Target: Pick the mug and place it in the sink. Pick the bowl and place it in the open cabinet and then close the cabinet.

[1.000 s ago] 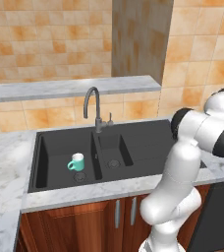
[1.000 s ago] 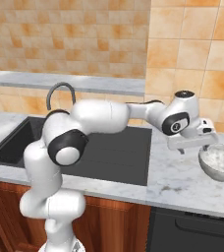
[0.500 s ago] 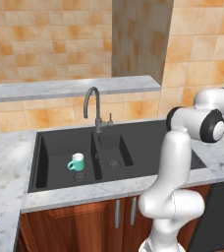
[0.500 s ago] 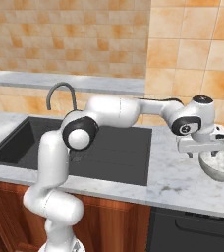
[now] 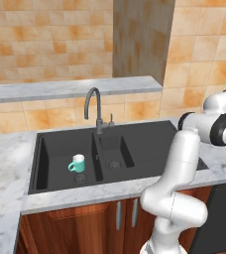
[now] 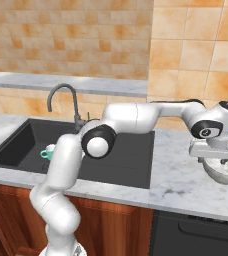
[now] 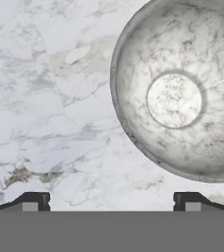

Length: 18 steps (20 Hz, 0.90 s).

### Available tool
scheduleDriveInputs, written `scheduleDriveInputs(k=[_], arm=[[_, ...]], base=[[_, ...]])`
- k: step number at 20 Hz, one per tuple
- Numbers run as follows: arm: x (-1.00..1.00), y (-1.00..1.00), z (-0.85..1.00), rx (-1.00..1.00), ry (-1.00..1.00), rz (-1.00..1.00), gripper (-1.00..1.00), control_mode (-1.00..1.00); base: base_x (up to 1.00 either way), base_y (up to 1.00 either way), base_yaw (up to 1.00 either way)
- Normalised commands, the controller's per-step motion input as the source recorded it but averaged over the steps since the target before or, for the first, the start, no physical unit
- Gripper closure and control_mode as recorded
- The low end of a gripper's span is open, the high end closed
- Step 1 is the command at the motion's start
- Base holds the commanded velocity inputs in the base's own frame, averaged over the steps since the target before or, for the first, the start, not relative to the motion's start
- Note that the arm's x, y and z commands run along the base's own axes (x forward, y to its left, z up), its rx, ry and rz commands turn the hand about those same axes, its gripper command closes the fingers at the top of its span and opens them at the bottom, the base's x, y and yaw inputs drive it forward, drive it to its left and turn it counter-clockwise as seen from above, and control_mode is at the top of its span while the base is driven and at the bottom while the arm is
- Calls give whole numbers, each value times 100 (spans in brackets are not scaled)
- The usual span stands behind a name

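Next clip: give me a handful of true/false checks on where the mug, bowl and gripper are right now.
1. The mug stands upright in the left basin of the sink. True.
2. The bowl sits in the sink. False: it rests on the marble counter to the right of the sink.
3. The gripper is above the bowl with its jaws open. True.
4. The gripper holds the mug. False: it holds nothing; the mug is far off in the sink.
5. The bowl lies upside down. False: its open side faces up.
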Motion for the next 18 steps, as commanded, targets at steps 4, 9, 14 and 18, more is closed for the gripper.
scheduleDriveInputs(k=[4,9,14,18], arm=[[14,0,-5,-1,0,0,-100,-100],[13,23,0,-11,0,0,-100,-100],[-4,39,-17,-17,-3,-3,-100,-100],[-30,48,-51,-19,-4,-4,-100,-100]], base=[[0,0,0],[0,0,0],[0,0,0],[0,0,0]])
